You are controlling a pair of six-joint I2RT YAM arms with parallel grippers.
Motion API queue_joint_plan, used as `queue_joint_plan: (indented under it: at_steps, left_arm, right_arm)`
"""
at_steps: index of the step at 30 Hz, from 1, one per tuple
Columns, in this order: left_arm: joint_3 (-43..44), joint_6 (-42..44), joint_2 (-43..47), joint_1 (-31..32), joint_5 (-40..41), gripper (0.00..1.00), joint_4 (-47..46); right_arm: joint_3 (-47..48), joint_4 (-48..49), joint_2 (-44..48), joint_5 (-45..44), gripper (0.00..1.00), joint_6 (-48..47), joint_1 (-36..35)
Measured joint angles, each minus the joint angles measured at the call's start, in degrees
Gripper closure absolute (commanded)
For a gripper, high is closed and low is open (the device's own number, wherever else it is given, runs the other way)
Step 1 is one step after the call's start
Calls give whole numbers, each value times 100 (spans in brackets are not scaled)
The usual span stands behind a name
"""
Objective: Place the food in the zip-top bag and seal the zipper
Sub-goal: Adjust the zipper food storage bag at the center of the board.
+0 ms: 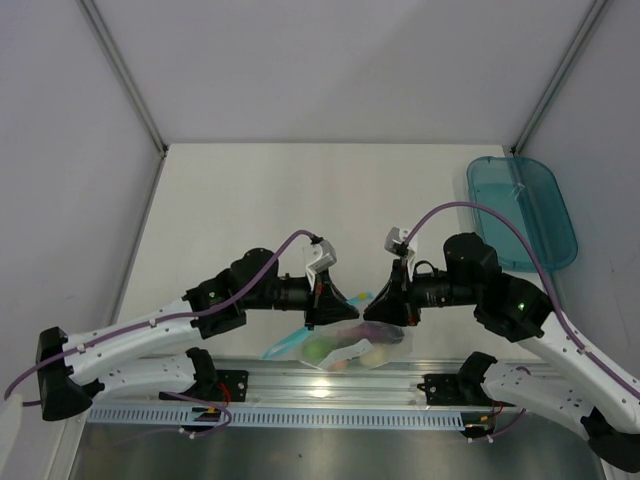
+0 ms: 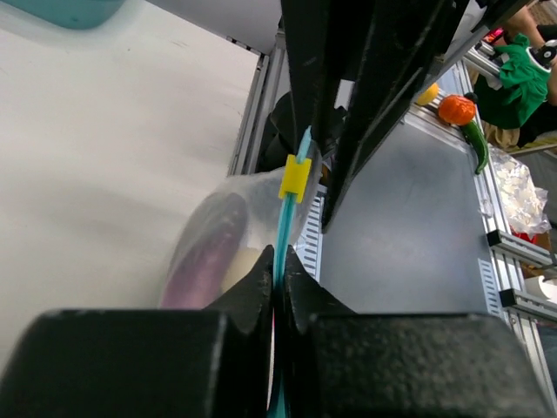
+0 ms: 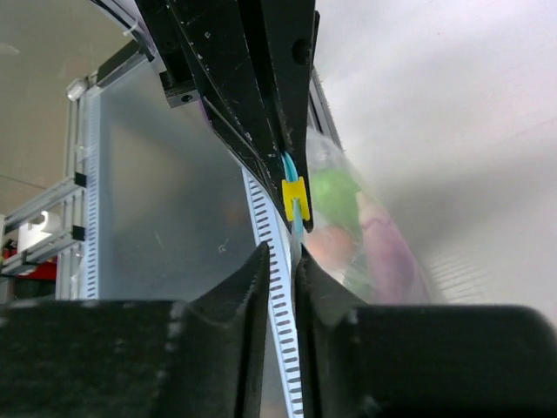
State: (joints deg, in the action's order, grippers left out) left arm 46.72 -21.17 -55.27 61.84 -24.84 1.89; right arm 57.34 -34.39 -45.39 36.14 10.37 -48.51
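The clear zip-top bag (image 1: 352, 345) hangs at the table's near edge between both grippers, with the food inside. A purple piece (image 2: 204, 257) shows through it, and the right wrist view shows a green piece (image 3: 335, 196), a pinkish piece (image 3: 326, 248) and the purple one (image 3: 392, 257). My left gripper (image 2: 279, 272) is shut on the teal zipper (image 2: 284, 228), just below a yellow slider (image 2: 294, 178). The jaws of my right gripper (image 3: 280, 254) stand a narrow gap apart. The zipper (image 3: 297, 228) runs down from the slider (image 3: 295, 198) against its right finger. Seen from above, the left gripper (image 1: 326, 312) and right gripper (image 1: 385, 308) almost meet.
A teal translucent tray (image 1: 520, 210) lies at the back right of the table. An aluminium rail (image 1: 330, 385) with the arm bases runs along the near edge, right under the bag. Loose toy vegetables (image 2: 457, 109) lie off the table beyond the rail.
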Motion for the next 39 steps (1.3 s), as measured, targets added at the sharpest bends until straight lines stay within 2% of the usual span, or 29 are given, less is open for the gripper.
queue_joint_plan:
  at_steps: [2,3,4,6,7,8,19,20,22,24,25,28,36,39]
  left_arm:
    - [-31,4,31,0,9,100,13]
    - [-50,2,55,0,20,100,17]
    - [-66,0,83,0,24,99,26]
    - [-90,-7,129,0,24,100,42]
    - [-92,-11,146,0,26,99,46]
    - [-92,-24,162,0,26,99,44]
    - [-199,-83,299,0,66,99,79]
    - [-201,-87,299,0,66,99,79]
    - [-201,-90,299,0,66,99,72]
    - [-203,-92,299,0,63,99,72]
    - [-208,-94,306,0,66,99,72]
    - [-240,-103,334,0,66,100,50]
    - [-350,-149,400,0,50,99,-7]
    - [-356,-153,400,0,42,99,-7]
  right_arm:
    - [0,-4,-11,20,72,-17,11]
    - [0,-2,-22,33,61,-13,17]
    - [0,-2,-37,39,56,0,26]
    - [0,9,-68,39,31,13,26]
    - [0,22,-79,35,10,17,26]
    - [0,31,-92,22,1,42,26]
    - [-197,221,118,-184,1,245,26]
    - [-197,225,120,-188,7,264,26]
    - [-197,238,127,-232,13,284,33]
    - [-199,258,153,-245,24,291,81]
    - [-199,262,175,-245,34,289,111]
    - [-201,289,212,-240,51,282,195]
    - [-201,387,151,-24,52,243,356]
    - [-201,479,42,153,62,192,363]
